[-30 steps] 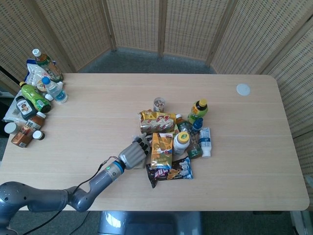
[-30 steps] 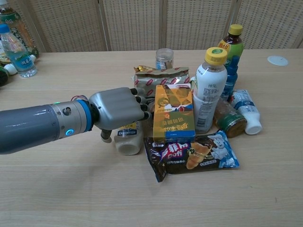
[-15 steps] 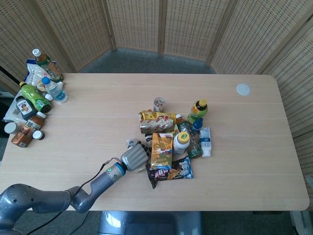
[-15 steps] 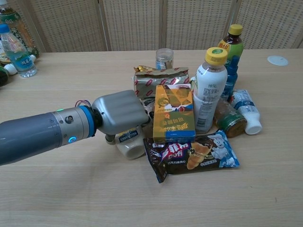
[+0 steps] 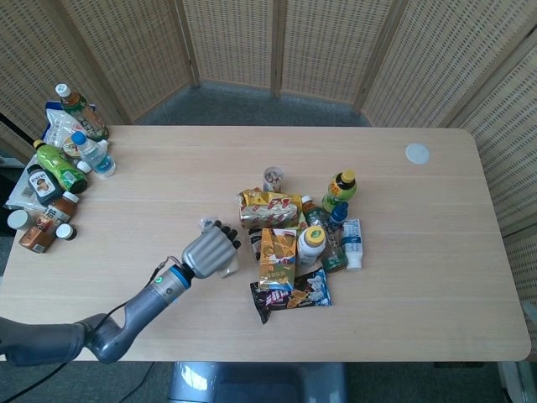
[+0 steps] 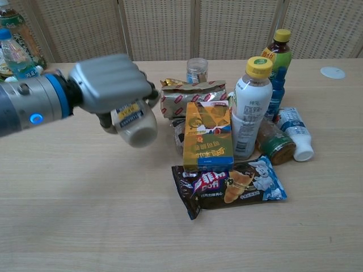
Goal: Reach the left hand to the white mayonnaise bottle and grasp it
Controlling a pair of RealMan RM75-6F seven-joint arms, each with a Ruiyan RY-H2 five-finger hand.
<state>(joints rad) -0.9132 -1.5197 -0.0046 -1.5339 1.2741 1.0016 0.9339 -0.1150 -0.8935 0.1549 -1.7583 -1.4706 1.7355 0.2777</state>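
Gripping the white mayonnaise bottle (image 6: 134, 120), the left hand (image 6: 108, 84) is being held above the table (image 6: 85, 215), with its fingers wrapped over the top of the bottle and its thumb tucked under it. The bottle is being carried clear of the tabletop, tilted, with its round pale end turned toward the chest camera and its label partly showing below the fingers. In the head view the same hand (image 5: 207, 250) is seen left of the pile at the middle of the table, nearer the front edge than the back one, and only a little of the bottle (image 5: 228, 267) is showing past the knuckles.

Just to the right of the hand, a gold snack bag (image 6: 193, 94) is lying beside an orange box (image 6: 207, 136), and a dark pastry packet (image 6: 229, 186) is lying flat in front of the box. A yellow-capped white bottle (image 6: 250, 107) is standing upright next to the box, with a green bottle (image 6: 277, 55) behind it. A cluster of bottles (image 5: 59, 168) is gathered at the left edge of the table, near its back corner.

The right hand is not being shown in either view.
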